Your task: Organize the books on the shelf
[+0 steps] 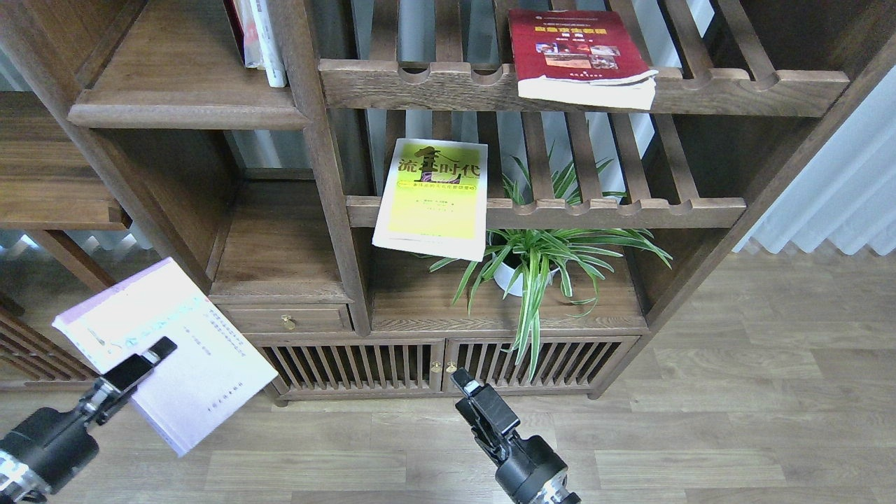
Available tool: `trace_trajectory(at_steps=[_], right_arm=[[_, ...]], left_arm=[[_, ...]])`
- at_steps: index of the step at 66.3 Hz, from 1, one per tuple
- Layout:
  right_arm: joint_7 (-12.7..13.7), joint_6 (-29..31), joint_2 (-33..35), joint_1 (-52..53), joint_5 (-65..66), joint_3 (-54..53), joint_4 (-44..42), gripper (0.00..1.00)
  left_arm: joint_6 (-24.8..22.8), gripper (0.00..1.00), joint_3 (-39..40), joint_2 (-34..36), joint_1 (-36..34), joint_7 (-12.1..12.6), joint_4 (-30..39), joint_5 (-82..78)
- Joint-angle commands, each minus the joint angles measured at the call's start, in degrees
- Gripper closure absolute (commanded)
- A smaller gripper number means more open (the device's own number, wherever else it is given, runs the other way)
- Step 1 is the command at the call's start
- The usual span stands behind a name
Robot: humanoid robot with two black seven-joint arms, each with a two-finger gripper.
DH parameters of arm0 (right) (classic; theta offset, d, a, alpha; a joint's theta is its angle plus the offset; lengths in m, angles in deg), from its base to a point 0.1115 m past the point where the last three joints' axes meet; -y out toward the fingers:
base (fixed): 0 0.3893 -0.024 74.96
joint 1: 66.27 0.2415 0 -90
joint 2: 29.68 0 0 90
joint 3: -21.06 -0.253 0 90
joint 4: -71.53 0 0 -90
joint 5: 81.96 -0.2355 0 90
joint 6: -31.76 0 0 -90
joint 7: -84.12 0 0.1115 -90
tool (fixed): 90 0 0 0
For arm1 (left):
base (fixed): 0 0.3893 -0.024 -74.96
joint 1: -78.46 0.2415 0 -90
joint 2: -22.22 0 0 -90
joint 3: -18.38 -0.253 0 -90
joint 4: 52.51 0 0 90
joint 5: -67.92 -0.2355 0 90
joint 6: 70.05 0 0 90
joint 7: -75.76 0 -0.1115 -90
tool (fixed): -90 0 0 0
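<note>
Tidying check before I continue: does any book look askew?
Yes. The yellow-green book lies tilted, overhanging the lower slatted rack; the dark red book overhangs the upper rack's rail, its page edges bulging.

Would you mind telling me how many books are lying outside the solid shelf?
3: lavender book in left gripper, yellow-green book on middle rack, red book on top rack.

- Upright books (257, 38) at the right end of the shelf (189, 112): tops cut by the frame edge, so you can't count them or read titles.
- Right gripper (467, 392), well below the shelf: seen lengthwise and dark, fingers open.
- Left gripper (143, 357) on the lavender book (189, 364): you see only the upper finger; the book hides the lower.
</note>
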Motion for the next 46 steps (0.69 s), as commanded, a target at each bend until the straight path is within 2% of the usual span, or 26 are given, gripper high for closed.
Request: trace_trajectory(at_steps=[1, 32, 46], right_arm=[[-0.05, 0.00, 0.00, 0.07, 0.03, 0.00, -0.33, 0.01], [-0.14, 0.00, 0.00, 0.07, -0.15, -0.09, -0.85, 0.01], [-0.14, 0.00, 0.00, 0.16, -1.11, 0.00, -1.12, 0.01]], left_arm=[[0.00, 0.94, 0.27, 0.59, -3.02, 0.06, -0.05, 0.07], [0.00, 0.94, 0.80, 8.94, -11.55, 1.12, -0.23, 2.44], [0.00, 0.94, 4.23, 12.37, -13.05, 1.12, -0.32, 2.97]])
